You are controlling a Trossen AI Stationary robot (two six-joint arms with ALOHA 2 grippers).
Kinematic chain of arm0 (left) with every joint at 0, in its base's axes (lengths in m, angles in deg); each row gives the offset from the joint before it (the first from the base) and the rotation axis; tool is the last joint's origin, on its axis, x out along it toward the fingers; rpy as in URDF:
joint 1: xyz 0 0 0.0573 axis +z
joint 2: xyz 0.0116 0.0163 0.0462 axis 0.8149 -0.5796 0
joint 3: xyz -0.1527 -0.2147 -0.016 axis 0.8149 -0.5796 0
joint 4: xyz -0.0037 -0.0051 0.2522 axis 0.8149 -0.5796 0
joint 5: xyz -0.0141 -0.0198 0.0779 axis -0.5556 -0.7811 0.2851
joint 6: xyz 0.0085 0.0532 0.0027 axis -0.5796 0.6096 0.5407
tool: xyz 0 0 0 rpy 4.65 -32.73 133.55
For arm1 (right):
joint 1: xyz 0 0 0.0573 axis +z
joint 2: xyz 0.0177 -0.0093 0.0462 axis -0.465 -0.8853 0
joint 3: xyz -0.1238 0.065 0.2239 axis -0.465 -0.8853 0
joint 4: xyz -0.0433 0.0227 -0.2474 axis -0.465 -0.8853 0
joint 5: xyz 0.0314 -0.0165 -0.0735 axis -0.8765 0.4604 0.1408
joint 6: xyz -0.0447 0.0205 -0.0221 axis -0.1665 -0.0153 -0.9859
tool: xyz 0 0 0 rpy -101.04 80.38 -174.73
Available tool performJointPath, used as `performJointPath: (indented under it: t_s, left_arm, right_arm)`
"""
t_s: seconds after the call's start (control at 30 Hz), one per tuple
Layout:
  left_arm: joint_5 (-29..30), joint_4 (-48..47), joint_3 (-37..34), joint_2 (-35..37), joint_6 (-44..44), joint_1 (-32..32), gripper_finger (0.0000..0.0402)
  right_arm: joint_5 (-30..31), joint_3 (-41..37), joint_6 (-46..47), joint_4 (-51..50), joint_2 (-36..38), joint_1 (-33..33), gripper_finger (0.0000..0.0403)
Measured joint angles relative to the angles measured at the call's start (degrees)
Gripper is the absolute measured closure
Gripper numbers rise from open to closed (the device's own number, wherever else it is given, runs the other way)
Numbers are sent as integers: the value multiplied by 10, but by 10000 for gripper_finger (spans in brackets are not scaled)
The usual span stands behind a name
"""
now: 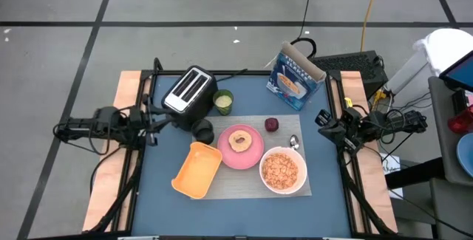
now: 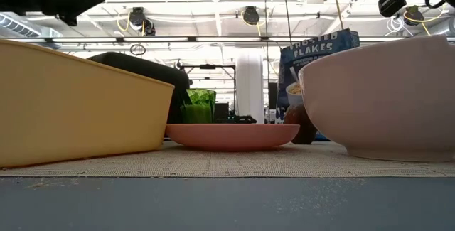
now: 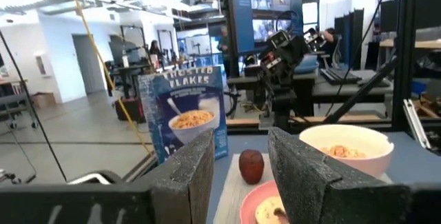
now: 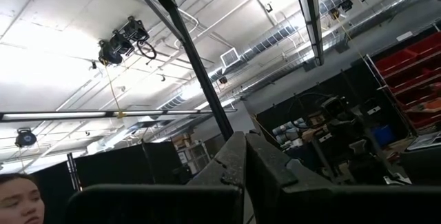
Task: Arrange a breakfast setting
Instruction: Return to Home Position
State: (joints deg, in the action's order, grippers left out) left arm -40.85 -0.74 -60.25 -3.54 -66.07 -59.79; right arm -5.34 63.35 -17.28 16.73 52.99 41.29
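The round pink plate [image 1: 252, 157] lies near the middle of the grey rectangular mat [image 1: 236, 184], with the toasted bagel [image 1: 239, 140] on it. Just beside the plate's front right is the round white bowl [image 1: 304, 168] of tan cereal [image 1: 281, 170]. The small dark-red fruit [image 1: 271, 125] sits near the plate's back right, and the spoon [image 1: 294, 142] lies between fruit and bowl. The yellow tray [image 1: 196, 169] touches the plate's left side. The left gripper [image 1: 157, 120] is well left of the plate, beside the toaster [image 1: 190, 90], with its fingers spread. The right gripper [image 1: 325, 120] is well right of the plate, off the mat, with its fingers pressed together.
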Motion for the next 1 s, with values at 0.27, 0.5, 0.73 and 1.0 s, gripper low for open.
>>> performJointPath:
  t_s: [0.27, 0.5, 0.73, 1.0]
  left_arm:
    - [-49, 1, -9, -1, -8, 0, 256]
    - [-58, 85, -64, -1, -4, 0, 256]
    - [-59, 159, -120, -1, 0, 1, 256]
    - [-59, 172, -134, -2, -4, 1, 256]
  right_arm:
    - [0, 0, -15, -1, 0, 0, 401]
    - [-1, 0, -15, -1, 0, 0, 401]
    - [0, 0, -15, 0, 0, 0, 401]
    - [0, 0, -29, -1, 0, 0, 401]
